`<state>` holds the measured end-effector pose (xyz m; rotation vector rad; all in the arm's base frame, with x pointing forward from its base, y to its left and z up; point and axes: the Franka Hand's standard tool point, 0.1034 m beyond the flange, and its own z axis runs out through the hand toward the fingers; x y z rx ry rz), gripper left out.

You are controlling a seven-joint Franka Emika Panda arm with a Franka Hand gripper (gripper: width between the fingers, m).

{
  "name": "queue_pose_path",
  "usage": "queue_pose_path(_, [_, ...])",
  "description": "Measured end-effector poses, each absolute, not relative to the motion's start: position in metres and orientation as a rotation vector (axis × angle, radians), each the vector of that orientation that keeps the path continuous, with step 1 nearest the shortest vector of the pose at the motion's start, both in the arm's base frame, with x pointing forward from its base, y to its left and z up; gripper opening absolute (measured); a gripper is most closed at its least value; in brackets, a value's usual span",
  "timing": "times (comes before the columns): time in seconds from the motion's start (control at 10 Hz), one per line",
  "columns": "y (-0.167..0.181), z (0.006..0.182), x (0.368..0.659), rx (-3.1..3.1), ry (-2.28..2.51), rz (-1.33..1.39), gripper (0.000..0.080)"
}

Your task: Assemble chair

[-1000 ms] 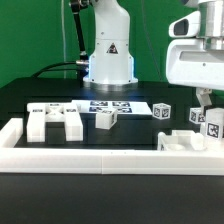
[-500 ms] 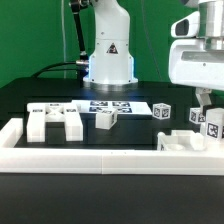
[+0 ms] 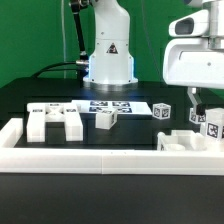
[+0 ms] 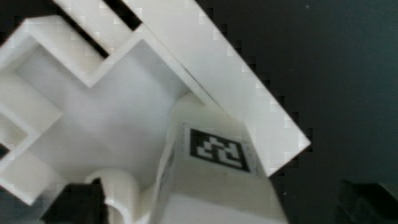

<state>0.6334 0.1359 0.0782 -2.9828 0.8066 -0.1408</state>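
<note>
At the exterior view's right, my gripper [image 3: 200,108] hangs low over a cluster of white chair pieces. One dark finger [image 3: 191,102] stands out to the left, so the jaws are spread open. Under it are a tagged post [image 3: 212,128], a tagged block [image 3: 196,117] and a low white piece [image 3: 180,141]. In the wrist view a white tagged post [image 4: 222,148] rises between the dark fingers [image 4: 75,200], in front of an angular white part [image 4: 71,90]. Whether the pads still touch it I cannot tell.
A wide slotted white chair piece [image 3: 55,122] lies at the exterior view's left. A small tagged block [image 3: 106,118] and a tagged cube [image 3: 163,112] sit mid-table. The marker board [image 3: 120,105] lies behind them, before the robot base [image 3: 108,60]. A long white border frame [image 3: 100,158] runs along the front.
The jaws have spread apart: the visible finger has shifted toward the exterior view's left, away from the tagged post. The gripper has turned a little; the pieces stay where they were.
</note>
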Motion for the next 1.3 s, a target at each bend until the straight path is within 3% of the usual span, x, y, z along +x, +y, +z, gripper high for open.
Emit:
queue_pose_path(1.0, [0.128,0.080,0.639,-3.110,-0.502,-0.195,0.0649])
queue_pose_path(1.3, [0.126,0.080,0.639,-3.115,-0.501,-0.193,0.0621])
